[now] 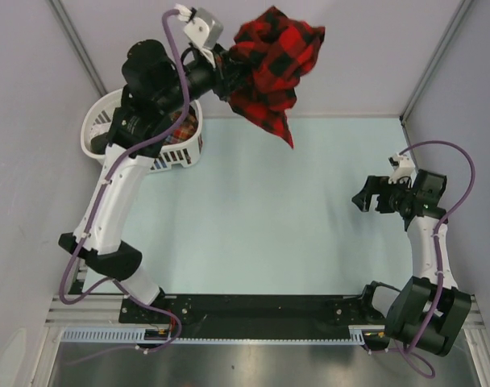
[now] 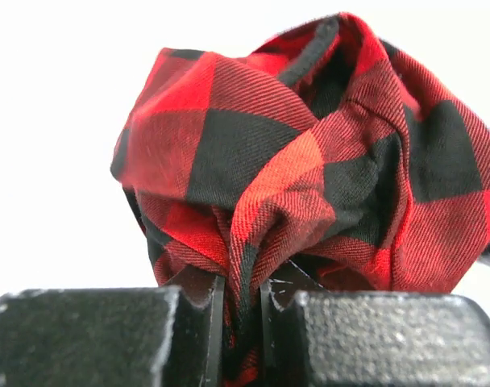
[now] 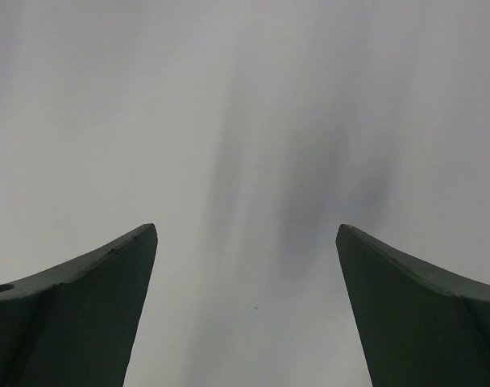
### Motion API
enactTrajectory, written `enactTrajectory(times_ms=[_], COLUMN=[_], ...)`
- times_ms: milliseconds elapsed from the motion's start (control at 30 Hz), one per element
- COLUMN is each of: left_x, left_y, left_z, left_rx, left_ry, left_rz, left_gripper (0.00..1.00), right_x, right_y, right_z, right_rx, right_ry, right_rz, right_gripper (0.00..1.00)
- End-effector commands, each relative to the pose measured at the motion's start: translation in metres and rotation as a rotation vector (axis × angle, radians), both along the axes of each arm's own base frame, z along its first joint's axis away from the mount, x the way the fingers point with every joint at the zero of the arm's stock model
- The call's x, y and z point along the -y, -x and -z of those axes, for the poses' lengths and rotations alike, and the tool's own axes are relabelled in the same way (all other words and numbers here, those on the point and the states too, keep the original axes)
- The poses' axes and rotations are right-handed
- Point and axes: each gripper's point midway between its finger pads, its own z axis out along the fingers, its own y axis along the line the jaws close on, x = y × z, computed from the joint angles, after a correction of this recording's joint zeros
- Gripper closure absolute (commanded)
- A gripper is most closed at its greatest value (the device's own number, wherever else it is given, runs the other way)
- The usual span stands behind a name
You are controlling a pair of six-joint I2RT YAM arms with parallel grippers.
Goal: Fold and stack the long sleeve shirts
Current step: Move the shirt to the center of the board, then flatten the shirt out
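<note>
1. Our left gripper [image 2: 241, 302] has its jaws drawn almost together. Only a narrow gap is left, and it pinches a fold of the red-and-black check shirt [image 2: 309, 161].
2. The shirt bunches into a crumpled ball just beyond the fingers, lifted clear of the table [image 1: 269, 234]. From above we see it at the table's far edge, with one corner dangling down.
3. To its left, under the left arm, stands the white slatted basket [image 1: 96, 133]. A finer plaid cloth [image 1: 184, 127] shows inside, largely hidden by the arm.
4. Our right gripper [image 1: 371, 193] is spread wide and holds nothing — it hangs over the table's right side, well apart from the shirt.
5. Between its fingers the right wrist view gives us only a pale, blurred surface.
</note>
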Motion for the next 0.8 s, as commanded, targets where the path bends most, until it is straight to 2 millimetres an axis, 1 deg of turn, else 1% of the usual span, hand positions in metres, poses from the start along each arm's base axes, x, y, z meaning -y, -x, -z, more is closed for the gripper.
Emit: enactTrajectory(times_ms=[0,33,67,100,133,167,200,233,267,300,333,367,400,433,467,500,533,567,600,633,667,700,733,767], left_x=[0.038,0.045,0.046,0.039,0.028,0.004,-0.016,-0.031,-0.061,-0.073,-0.082,-0.093,-0.097,-0.099,-0.101,-0.101,-0.101,-0.095,-0.091,-0.078,-0.072,-0.068,-0.052,-0.046], left_y=[0.015,0.02,0.029,0.03,0.029,0.018,0.016,0.016,0.003,0.006,0.011,0.01,0.019,0.024,0.027,0.03,0.035,0.042,0.049,0.057,0.058,0.06,0.059,0.058], left_z=[0.083,0.133,0.16,0.206,0.237,0.256,0.261,0.283,0.287,0.285,0.302,0.314,0.334,0.335,0.344,0.353,0.374,0.384,0.4,0.411,0.424,0.44,0.442,0.456], left_rx=[-0.207,-0.308,-0.35,-0.401,-0.461,-0.493,-0.507,-0.561,-0.587,-0.566,-0.599,-0.601,-0.616,-0.602,-0.617,-0.635,-0.689,-0.714,-0.751,-0.758,-0.783,-0.815,-0.777,-0.797], left_ry=[-0.096,-0.175,-0.228,-0.32,-0.375,-0.383,-0.365,-0.342,-0.313,-0.317,-0.336,-0.376,-0.414,-0.423,-0.436,-0.447,-0.463,-0.479,-0.498,-0.53,-0.549,-0.572,-0.577,-0.589], left_rz=[0.236,0.304,0.357,0.354,0.329,0.295,0.265,0.27,0.201,0.179,0.158,0.096,0.091,0.077,0.069,0.073,0.084,0.109,0.128,0.162,0.167,0.15,0.167,0.165], left_gripper=[0.86,0.69,0.42,0.06,0.01,0.0,0.01,0.01,0.01,0.0,0.01,0.01,0.01,0.01,0.01,0.01,0.01,0.02,0.05,0.06,0.07,0.07,0.07,0.07], right_x=[0.007,0.008,0.01,0.015,0.016,0.018,0.017,0.014,0.013,0.01,0.004,-0.001,-0.004,-0.009,-0.025,-0.028,-0.036,-0.056,-0.062,-0.071,-0.087,-0.091,-0.095,-0.104], right_y=[-0.008,-0.005,-0.004,-0.001,0.001,0.003,0.005,0.011,0.013,0.017,0.019,0.019,0.018,0.017,0.016,0.01,0.008,0.007,0.001,-0.001,-0.001,-0.006,-0.008,-0.009], right_z=[-0.032,-0.032,-0.035,-0.038,-0.041,-0.043,-0.047,-0.044,-0.044,-0.042,-0.042,-0.041,-0.039,-0.036,-0.034,-0.03,-0.026,-0.025,-0.02,-0.018,-0.016,-0.01,-0.007,-0.007], right_rx=[0.079,0.074,0.076,0.07,0.075,0.084,0.091,0.07,0.075,0.061,0.066,0.063,0.059,0.05,0.047,0.038,0.027,0.025,0.012,0.006,0.0,-0.016,-0.03,-0.031], right_ry=[-0.004,-0.006,-0.002,-0.003,-0.01,0.004,0.007,-0.003,0.012,0.005,-0.002,-0.004,-0.004,-0.009,-0.009,0.002,0.011,0.017,0.026,0.027,0.031,0.046,0.048,0.057], right_rz=[-0.003,-0.016,-0.014,-0.004,-0.013,-0.026,-0.036,-0.051,-0.071,-0.083,-0.11,-0.13,-0.139,-0.151,-0.201,-0.195,-0.214,-0.268,-0.269,-0.285,-0.332,-0.333,-0.338,-0.362], right_gripper=[0.0,0.0,0.0,0.0,0.0,0.0,0.0,0.0,0.0,0.0,0.0,0.0,0.0,0.0,0.0,0.0,0.0,0.0,0.0,0.0,0.0,0.0,0.0,0.0])
